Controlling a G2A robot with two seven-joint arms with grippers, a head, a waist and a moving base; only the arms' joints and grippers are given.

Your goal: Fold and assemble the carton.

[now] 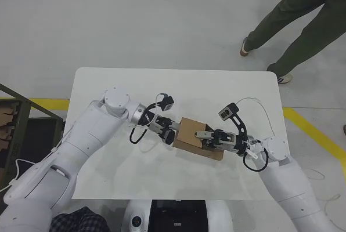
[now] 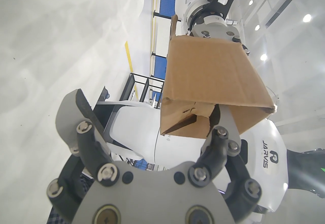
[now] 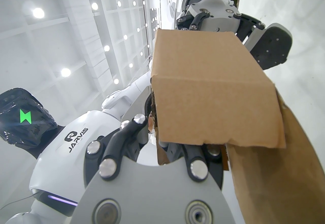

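Well, the left gripper [image 2: 152, 102] is spread wide, one finger [image 2: 228, 118] poked into the open end of the brown carton [image 2: 210, 78], its tip hidden inside. The right gripper [image 1: 212, 137] is at the other end; it is shut, pinching the carton's wall. The carton sits between both, over the white table [image 1: 161, 87]. Grey floor [image 1: 45, 35] with a yellow line [image 1: 51, 104] lies around.

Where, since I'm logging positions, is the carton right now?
In the top view, the carton is near the white table's middle, directly between the left gripper and the right gripper.
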